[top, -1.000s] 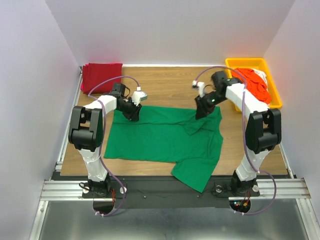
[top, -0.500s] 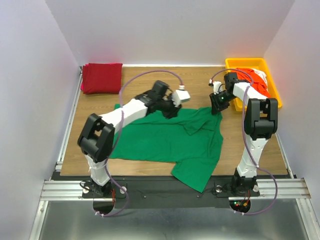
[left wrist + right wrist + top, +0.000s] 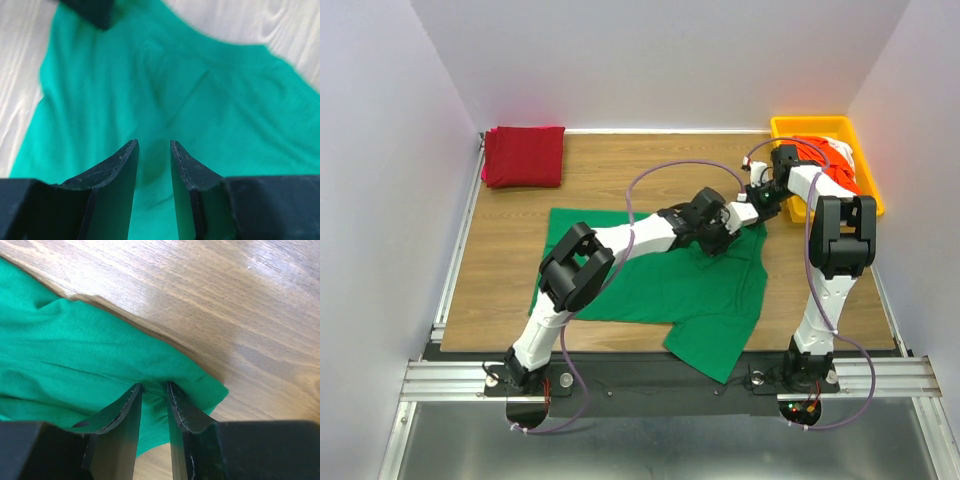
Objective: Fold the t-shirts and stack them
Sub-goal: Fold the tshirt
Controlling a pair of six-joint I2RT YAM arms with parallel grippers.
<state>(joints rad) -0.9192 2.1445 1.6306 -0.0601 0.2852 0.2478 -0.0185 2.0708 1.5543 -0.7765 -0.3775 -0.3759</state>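
Note:
A bright green t-shirt (image 3: pixel 650 275) lies spread on the wooden table, rumpled at its upper right. My left arm reaches far right across it. My left gripper (image 3: pixel 724 230) hovers open over the rumpled cloth (image 3: pixel 200 100), with nothing between its fingers (image 3: pixel 153 142). My right gripper (image 3: pixel 757 203) is shut on the green shirt's upper right edge (image 3: pixel 75 340), and cloth bunches between its fingertips (image 3: pixel 152 385). A dark red t-shirt (image 3: pixel 524 155) lies folded at the back left.
A yellow tray (image 3: pixel 800 123) at the back right holds an orange-red shirt (image 3: pixel 835 172) and a white one (image 3: pixel 842 150). White walls close in the table at the back and sides. The two grippers are close together.
My left gripper left the shirt's upper left corner and swept right across the shirt to the rumpled part. My right gripper moved right to the upper right edge, then stayed put.

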